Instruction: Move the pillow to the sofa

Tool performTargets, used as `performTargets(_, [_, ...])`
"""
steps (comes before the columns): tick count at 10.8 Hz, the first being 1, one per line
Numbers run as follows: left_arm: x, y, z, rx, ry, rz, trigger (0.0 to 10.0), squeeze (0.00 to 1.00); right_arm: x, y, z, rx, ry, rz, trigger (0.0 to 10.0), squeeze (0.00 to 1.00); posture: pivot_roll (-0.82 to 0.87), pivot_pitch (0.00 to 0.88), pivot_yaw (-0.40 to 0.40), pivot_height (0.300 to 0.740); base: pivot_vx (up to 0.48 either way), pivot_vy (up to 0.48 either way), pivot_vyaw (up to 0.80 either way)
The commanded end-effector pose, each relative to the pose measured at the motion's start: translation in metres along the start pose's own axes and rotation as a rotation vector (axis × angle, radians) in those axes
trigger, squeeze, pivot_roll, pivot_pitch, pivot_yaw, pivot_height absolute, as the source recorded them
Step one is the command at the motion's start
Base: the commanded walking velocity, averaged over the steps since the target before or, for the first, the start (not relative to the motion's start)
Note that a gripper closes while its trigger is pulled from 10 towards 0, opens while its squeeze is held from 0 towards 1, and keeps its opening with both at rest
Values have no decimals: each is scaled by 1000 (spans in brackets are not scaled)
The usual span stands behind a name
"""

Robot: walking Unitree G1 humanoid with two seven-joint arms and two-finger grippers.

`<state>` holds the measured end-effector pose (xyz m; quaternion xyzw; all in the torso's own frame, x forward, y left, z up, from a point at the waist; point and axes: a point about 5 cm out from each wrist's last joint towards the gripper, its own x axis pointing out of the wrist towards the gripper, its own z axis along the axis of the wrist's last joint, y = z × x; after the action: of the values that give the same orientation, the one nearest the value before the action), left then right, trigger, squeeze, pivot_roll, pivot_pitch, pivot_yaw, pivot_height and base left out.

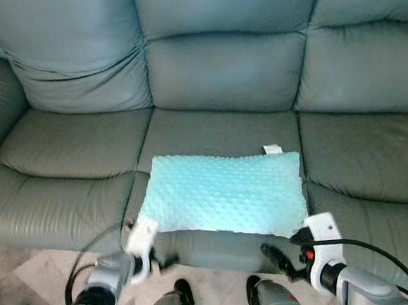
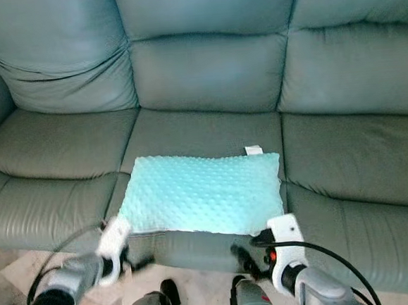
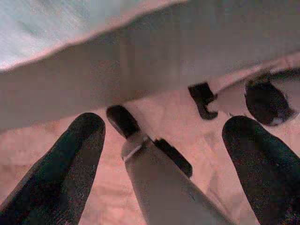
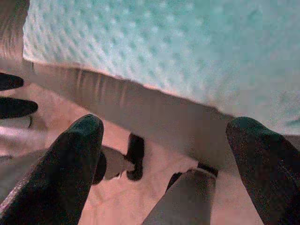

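While I stand before the grey-green leather three-seat sofa [image 1: 219,73], I list what lies in front of me. Item one: a pale turquoise rectangular pillow of dimpled fabric [image 1: 225,193], lying flat on the middle seat cushion, its near edge at the cushion's front lip, with a small white tag [image 1: 272,148] at its far right corner. Item two: my left pincer [image 1: 161,258], low before the front of the sofa near the pillow's near-left corner, apart from the pillow; in its wrist view the two black fingers [image 3: 70,159] stand spread wide with nothing between them. Item three: my right pincer [image 1: 279,256], below the pillow's near-right corner, likewise released; its black fingers [image 4: 75,159] gape apart, and the pillow [image 4: 154,47] rests above on the seat edge. Item four: a beige tiled floor [image 1: 36,268] under the sofa front, with my own two grey legs [image 1: 216,303] standing on it.
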<state>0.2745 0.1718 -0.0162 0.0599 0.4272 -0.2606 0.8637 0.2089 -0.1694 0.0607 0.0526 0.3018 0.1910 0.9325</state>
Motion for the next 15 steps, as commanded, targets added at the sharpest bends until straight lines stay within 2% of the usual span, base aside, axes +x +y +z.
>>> performTargets(1, [-1,0,-13,-3,50,-4,10000,0,1,2,-9,15,50,18,10000,0,-195,267,76,740,0,0,0])
performTargets(3, [-1,0,-13,-3,50,-4,10000,0,1,2,-9,15,50,18,10000,0,-195,267,76,740,0,0,0])
performTargets(4, [3,-2,-8,49,63,23,10000,0,16,4,-14,52,99,61,10000,0,-205,307,76,740,0,0,0])
performTargets(5, [6,-6,-4,64,66,20,10000,0,27,1,-17,48,145,76,10000,0,-201,317,77,740,0,0,0])
performTargets(6, [8,-8,-4,116,80,34,10000,0,35,-3,-16,57,155,71,10000,0,-195,327,77,740,0,0,0])
performTargets(8, [10,-12,-1,166,95,27,10000,0,44,-8,-13,79,158,58,10000,0,-191,337,76,740,0,0,0])
performTargets(9, [11,-14,-4,231,136,10,10000,0,49,-10,-16,78,181,57,10000,0,-187,345,78,740,0,0,0])
performTargets(11, [11,-12,-7,265,149,32,10000,0,54,-12,-24,91,202,65,10000,0,-181,352,80,740,0,0,0])
performTargets(12, [10,-7,-5,314,135,99,10000,0,61,-15,-28,87,189,54,10000,0,-171,355,84,740,0,0,0])
performTargets(14, [11,-4,1,343,101,182,10000,0,72,-19,-26,53,147,21,10000,0,-165,357,88,740,0,0,0])
performTargets(15, [10,-1,13,400,51,258,10000,0,78,-22,-22,67,102,-13,10000,0,-159,360,93,740,0,0,0])
